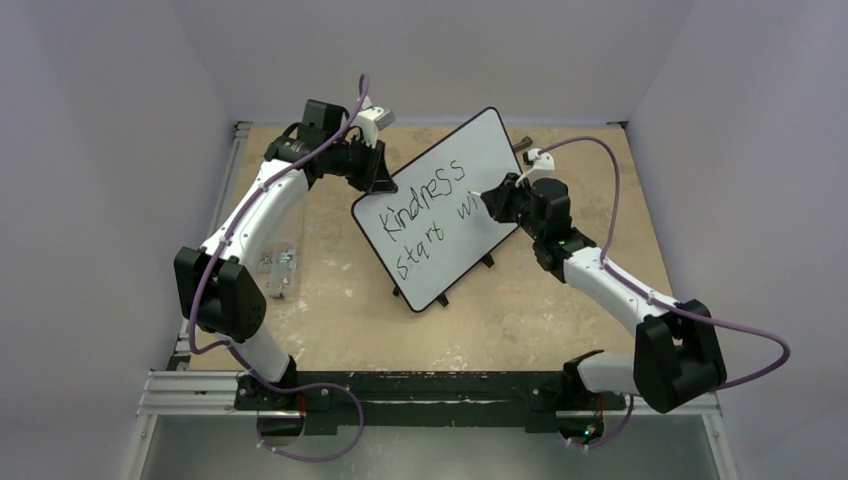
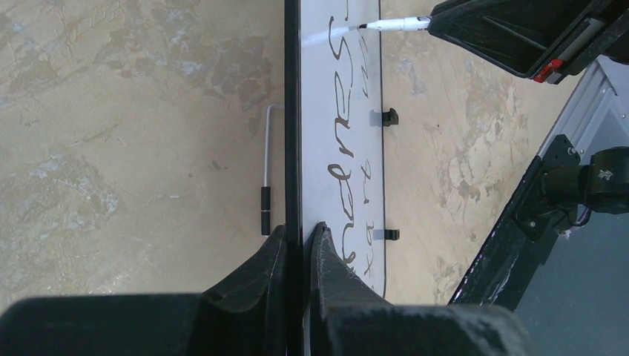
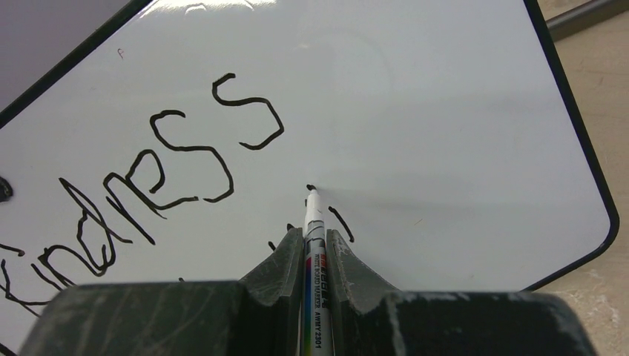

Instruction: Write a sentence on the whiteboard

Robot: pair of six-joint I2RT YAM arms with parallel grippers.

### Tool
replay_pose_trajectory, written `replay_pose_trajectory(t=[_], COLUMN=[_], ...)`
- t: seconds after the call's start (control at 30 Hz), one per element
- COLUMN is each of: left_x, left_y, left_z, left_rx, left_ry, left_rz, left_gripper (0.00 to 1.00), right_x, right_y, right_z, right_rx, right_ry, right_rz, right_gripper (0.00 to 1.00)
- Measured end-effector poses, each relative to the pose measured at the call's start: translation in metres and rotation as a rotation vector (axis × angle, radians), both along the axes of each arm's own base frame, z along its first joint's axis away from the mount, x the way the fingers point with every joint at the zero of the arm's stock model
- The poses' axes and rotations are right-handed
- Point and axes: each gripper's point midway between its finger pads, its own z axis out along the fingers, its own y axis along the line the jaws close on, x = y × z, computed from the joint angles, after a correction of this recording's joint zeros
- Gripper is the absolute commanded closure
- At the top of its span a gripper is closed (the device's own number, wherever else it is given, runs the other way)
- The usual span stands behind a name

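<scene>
The whiteboard stands tilted at mid-table on small black feet. The sentence is in black ink on two lines, "Kindness" above "start wi". My left gripper is shut on the board's upper-left edge. The left wrist view shows its fingers pinching the black rim of the whiteboard. My right gripper is shut on a white marker. The marker's tip touches the whiteboard below the last "s" of the sentence. From the left wrist, the marker meets the board face.
A thin metal stand leg lies on the table behind the board. Small pale clutter sits near the left edge. The board's black feet rest on the worn tan tabletop. An aluminium rail runs along the near edge, and walls close in the sides.
</scene>
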Motion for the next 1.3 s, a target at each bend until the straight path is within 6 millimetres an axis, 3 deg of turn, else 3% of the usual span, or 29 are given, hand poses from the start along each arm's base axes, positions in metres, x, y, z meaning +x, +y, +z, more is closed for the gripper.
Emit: replay_pose_trajectory(t=[0.37,0.9,1.3], left_x=[0.0,0.0,-0.001], left_y=[-0.001,-0.001,0.0], left_z=[0.0,0.0,-0.001], left_rx=[-0.001,0.0,0.003], left_ry=[-0.001,-0.001,0.003], left_rz=[-0.002,-0.002,0.001], left_gripper=[1.0,1.0,1.0], right_x=[-0.012,-0.003,0.012], right_y=[-0.015,-0.016,-0.024], right_z=[0.019,-0.017,-0.013], right_rx=[0.007,-0.033,-0.029], right_ry=[-0.054,0.024,0.003], right_rz=[-0.053,-0.075,-0.113], right_gripper=[1.0,1.0,1.0])
